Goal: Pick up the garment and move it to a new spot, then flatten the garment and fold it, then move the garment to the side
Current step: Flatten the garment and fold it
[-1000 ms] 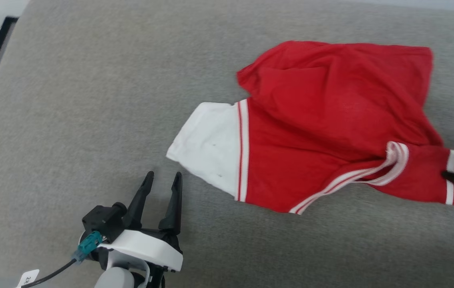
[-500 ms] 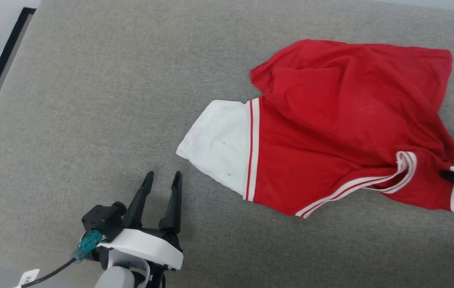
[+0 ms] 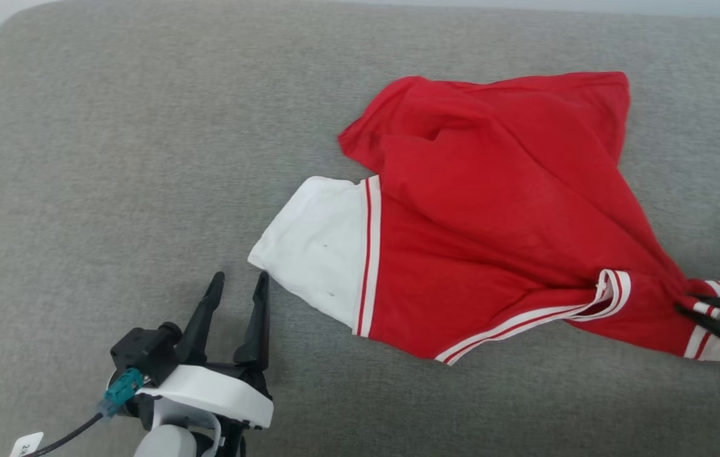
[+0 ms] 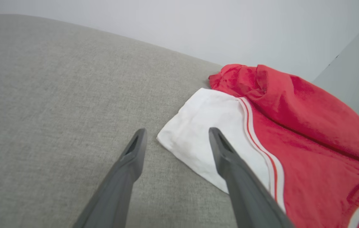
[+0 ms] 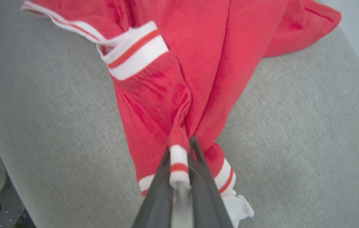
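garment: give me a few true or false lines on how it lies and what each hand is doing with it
1. The right hand is shut on a striped sleeve end of the garment. True.
2. The left hand grips the white sleeve. False: it is open, gripping nothing, beside that sleeve's corner.
3. The garment is folded neatly. False: it lies rumpled and unfolded.
4. The garment rests on a grey fabric surface. True.

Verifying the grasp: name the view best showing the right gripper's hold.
Right wrist view: close up, the right gripper is shut on the garment by a sleeve. Head view catches it cut off at the right edge; left wrist view shows the other sleeve.
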Motion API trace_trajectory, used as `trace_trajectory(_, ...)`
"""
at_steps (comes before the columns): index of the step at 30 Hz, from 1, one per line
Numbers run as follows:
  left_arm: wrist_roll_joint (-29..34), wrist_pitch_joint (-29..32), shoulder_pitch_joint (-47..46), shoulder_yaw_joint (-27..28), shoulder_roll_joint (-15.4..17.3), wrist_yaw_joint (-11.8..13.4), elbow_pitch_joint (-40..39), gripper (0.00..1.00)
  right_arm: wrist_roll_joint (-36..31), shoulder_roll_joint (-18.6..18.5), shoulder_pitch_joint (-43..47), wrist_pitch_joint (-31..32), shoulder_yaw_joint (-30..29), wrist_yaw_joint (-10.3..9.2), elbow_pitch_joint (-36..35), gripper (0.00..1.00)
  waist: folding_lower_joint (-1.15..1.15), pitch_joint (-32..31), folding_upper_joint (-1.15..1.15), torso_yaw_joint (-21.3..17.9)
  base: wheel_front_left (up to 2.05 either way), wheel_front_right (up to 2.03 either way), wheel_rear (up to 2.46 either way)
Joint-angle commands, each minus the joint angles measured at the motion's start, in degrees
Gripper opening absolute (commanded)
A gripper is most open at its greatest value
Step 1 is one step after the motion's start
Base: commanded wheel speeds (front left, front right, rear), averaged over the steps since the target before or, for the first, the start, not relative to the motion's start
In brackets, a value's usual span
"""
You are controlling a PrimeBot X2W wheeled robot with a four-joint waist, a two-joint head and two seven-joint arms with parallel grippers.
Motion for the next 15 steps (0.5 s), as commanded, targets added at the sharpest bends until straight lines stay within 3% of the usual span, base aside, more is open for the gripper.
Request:
trace_trajectory(1, 0.51, -0.29, 0.23, 0.31, 0.31, -0.13, -0.19, 1.00, -0.90, 0.63, 0.89, -0.70, 0.23, -0.02, 0.43, 0.00, 0.00, -0.09, 0.00, -0.65, 0.00, 0.00, 0.00)
trace_trajectory(2, 0.55, -0.29, 0.39, 0.73, 0.53, -0.12, -0.38, 1.00, -5.27, 2.53, 2.35, -4.55, 0.37, -0.02, 2.16, 0.20, 0.00, -0.06, 0.00, -1.46, 0.00, 0.00, 0.00)
trace_trajectory(3, 0.55, -0.29, 0.39, 0.73, 0.53, -0.12, -0.38, 1.00, -5.27, 2.53, 2.35, -4.55, 0.37, -0.02, 2.16, 0.20, 0.00, -0.06, 0.00, -1.46, 0.00, 0.00, 0.00)
trace_trajectory(5, 0.73, -0.29, 0.74, 1.06, 0.91, -0.12, -0.51, 1.00, -9.59, 5.47, 4.94, -8.63, 0.20, -0.02, 5.67, 0.35, 0.00, -0.18, 0.00, -2.44, 0.00, 0.00, 0.00)
trace_trajectory(7, 0.93, -0.29, 0.95, 1.33, 1.35, -0.12, -0.61, 1.00, -11.07, 7.29, 6.64, -10.24, -0.64, -0.02, 8.09, 0.90, 0.00, -0.27, 0.00, -3.11, 0.00, 0.00, 0.00)
trace_trajectory(8, 0.99, -0.29, 1.01, 1.42, 1.49, -0.12, -0.63, 1.00, -11.34, 8.10, 7.52, -11.11, -1.24, -0.02, 9.15, 1.00, 0.00, -0.34, 0.00, -3.37, 0.00, 0.00, 0.00)
trace_trajectory(15, 1.47, -0.29, 0.18, 0.78, 4.18, -0.12, -1.13, 1.00, -9.13, 11.75, 13.64, -18.68, -9.93, -0.02, 13.21, 1.00, 0.00, -0.98, 0.00, -5.26, 0.00, 0.00, 0.00)
